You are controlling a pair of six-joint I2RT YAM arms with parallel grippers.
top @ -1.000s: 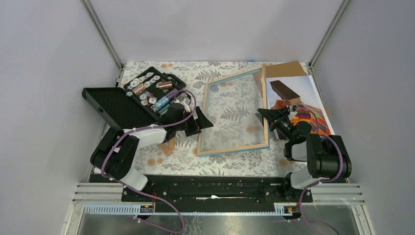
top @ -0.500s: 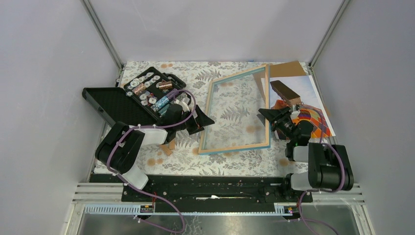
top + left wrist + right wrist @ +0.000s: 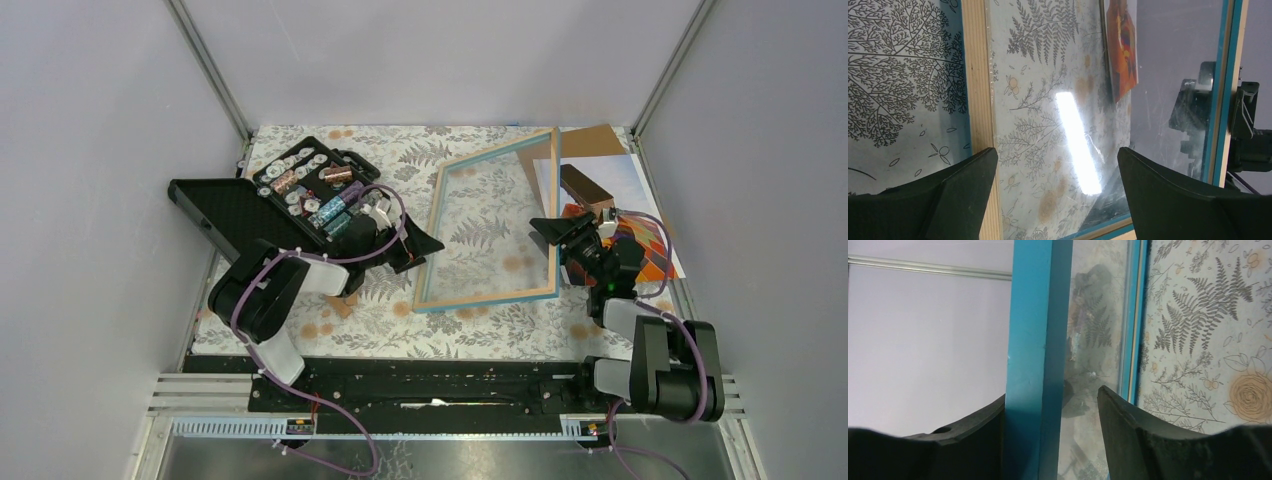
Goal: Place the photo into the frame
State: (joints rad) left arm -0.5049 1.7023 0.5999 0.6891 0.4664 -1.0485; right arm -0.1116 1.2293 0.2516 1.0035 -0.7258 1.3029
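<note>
Top external alone shows black case [image 3: 300, 185] near frame [image 3: 490, 230].

The left arm [image 3: 240, 300] and right arm [image 3: 672, 365], 2 alike, are built of rounded matte-black joint housings joined by smooth white link shells, and both are bolted to a black slotted base rail [image 3: 430, 385] along the near edge of the surface [image 3: 400, 322]. A purple cable [image 3: 385, 205] runs loose along each arm from base to wrist, fastened here and there with small white ties. In the wrist views the left fingers [image 3: 943, 200] and right fingers [image 3: 1173, 440] are broad matte-black wedges with slanted inner faces and a faintly grainy finish, 1 of the right pair with a small round hole near its rim.
</note>
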